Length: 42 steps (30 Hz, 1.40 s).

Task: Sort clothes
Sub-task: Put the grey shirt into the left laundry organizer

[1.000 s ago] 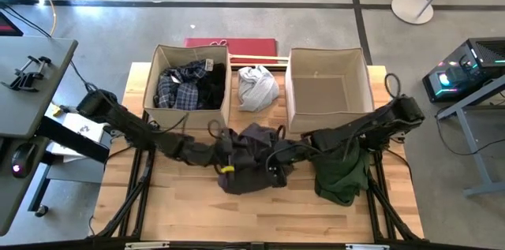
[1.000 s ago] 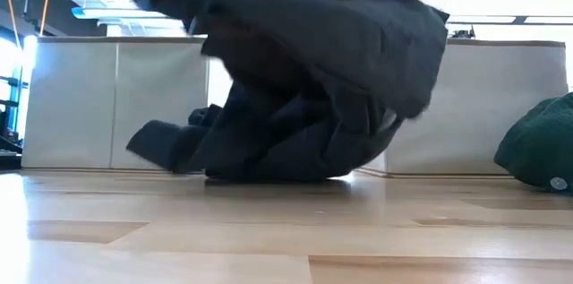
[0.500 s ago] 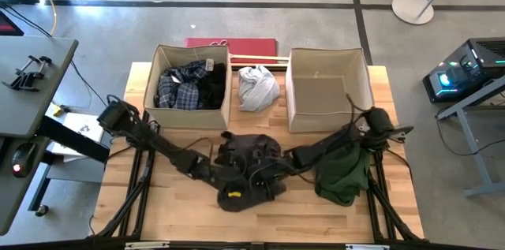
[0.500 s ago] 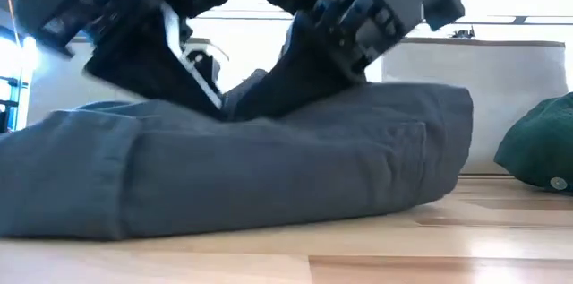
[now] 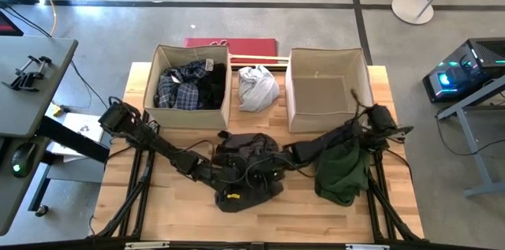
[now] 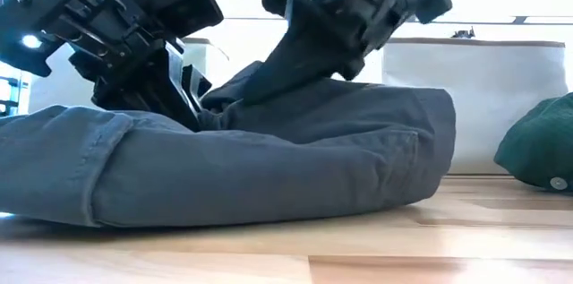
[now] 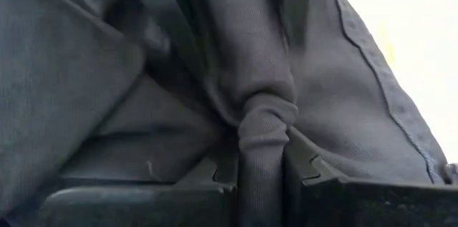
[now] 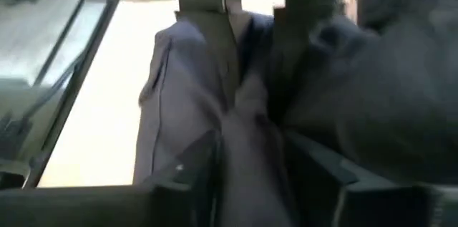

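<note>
The dark grey-brown garment lies bunched on the table's middle, near the front edge, and fills the low view. My left gripper is low over its left part and shut on a fold. My right gripper is over its right part and opening around a ridge of cloth. A dark green garment rests on the table at the right. The plaid shirt and a small black garment lie in the left box. A light grey-white garment sits between the boxes. My left gripper pinches a bunched fold of the garment between its two fingers, slanting down from the table's left. The garment lies on the table around the fold. My right gripper has a ridge of the garment's cloth between its two fingers, slanting down from the right. In the low view that ridge rises from the pile to the fingers, and the rest lies on the table.
Two beige fabric boxes stand at the back: the left one holds clothes, and the right one shows its bare floor. A red flat thing lies behind them. Bare wood runs along the front edge.
The dark grey-brown garment hung lifted between the grippers. It has come down and now lies spread on the table, closer to the near edge. Both grippers have gone down and toward the near edge with it.
</note>
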{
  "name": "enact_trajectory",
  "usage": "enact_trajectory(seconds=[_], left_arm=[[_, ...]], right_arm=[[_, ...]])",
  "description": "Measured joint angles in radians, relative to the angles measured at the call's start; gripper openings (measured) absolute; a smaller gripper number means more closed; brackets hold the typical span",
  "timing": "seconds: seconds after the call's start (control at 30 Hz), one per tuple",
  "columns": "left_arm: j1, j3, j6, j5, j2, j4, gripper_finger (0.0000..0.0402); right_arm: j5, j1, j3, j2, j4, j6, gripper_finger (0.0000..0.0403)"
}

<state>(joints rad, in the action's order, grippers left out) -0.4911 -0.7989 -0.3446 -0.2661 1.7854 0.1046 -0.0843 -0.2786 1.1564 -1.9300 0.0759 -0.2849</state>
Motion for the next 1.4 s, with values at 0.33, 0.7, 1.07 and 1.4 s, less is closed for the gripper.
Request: enact_trajectory(seconds=[0.33, 0.7, 1.07, 1.4], left_arm=[[-0.040, -0.010, -0.024, -0.086, -0.185, -0.135, 0.0021], [-0.095, -0.247, 0.585, -0.590, -0.566, -0.193, 0.0023], [0.025, -0.439, 1.874, -0.779, -0.667, 0.625, 0.0024], [0.268, -0.472, 1.920, -0.945, -0.756, 0.571, 0.0025]], right_arm=[[0.422, -0.078, -0.002, 0.358, -0.403, 0.137, 0.0193], [0.849, -0.250, -0.086, 0.545, -0.527, -0.012, 0.0179], [0.986, -0.326, -0.252, 0.544, -0.496, -0.258, 0.0178], [1.008, -0.327, -0.276, 0.544, -0.469, -0.246, 0.0178]])
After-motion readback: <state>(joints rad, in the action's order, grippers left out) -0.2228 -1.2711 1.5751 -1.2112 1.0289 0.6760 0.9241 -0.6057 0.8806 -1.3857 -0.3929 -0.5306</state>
